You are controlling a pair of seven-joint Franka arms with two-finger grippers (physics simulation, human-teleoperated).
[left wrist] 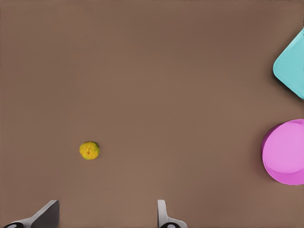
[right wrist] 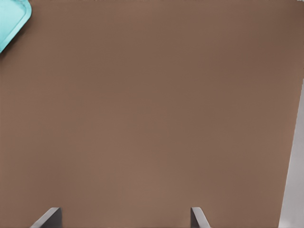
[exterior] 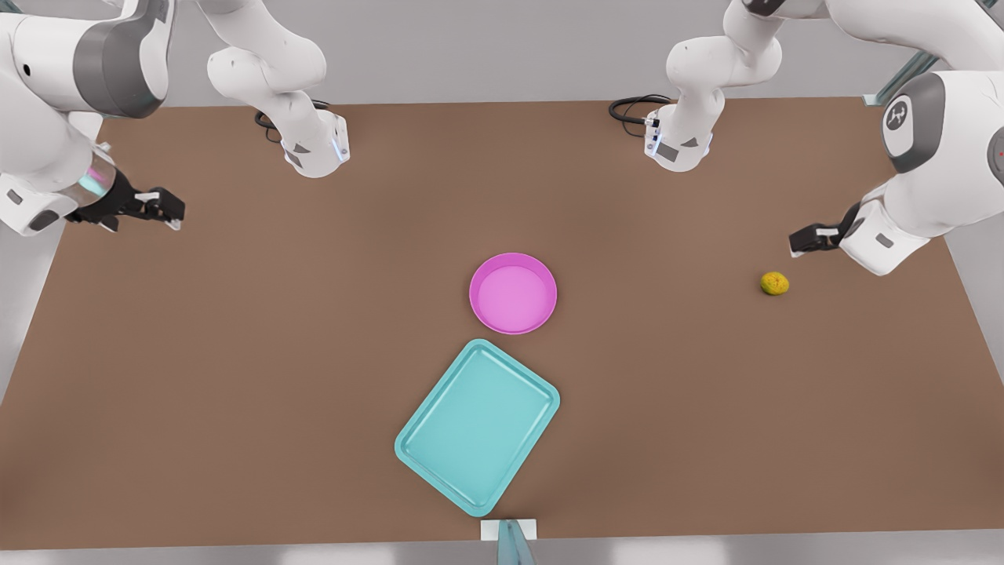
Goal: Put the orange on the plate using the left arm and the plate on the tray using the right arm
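Nothing is picked up yet. There is 1 teal tray (exterior: 477, 427) near the table's front edge, 1 pink plate (exterior: 513, 293) just behind it, and 1 orange (exterior: 774, 283) far off on the front view's right. The left gripper (exterior: 808, 239) hangs near the orange, fingers spread wide; next, I think, it must drop down around it. The right gripper (exterior: 161, 209) waits far away, fingers apart too.

The light was bright, even and soft, with no glare. The plate (exterior: 513, 293) and the tray (exterior: 477, 426) gave almost no shadow on the brown table (exterior: 235, 353). Edges looked slightly soft in all views.
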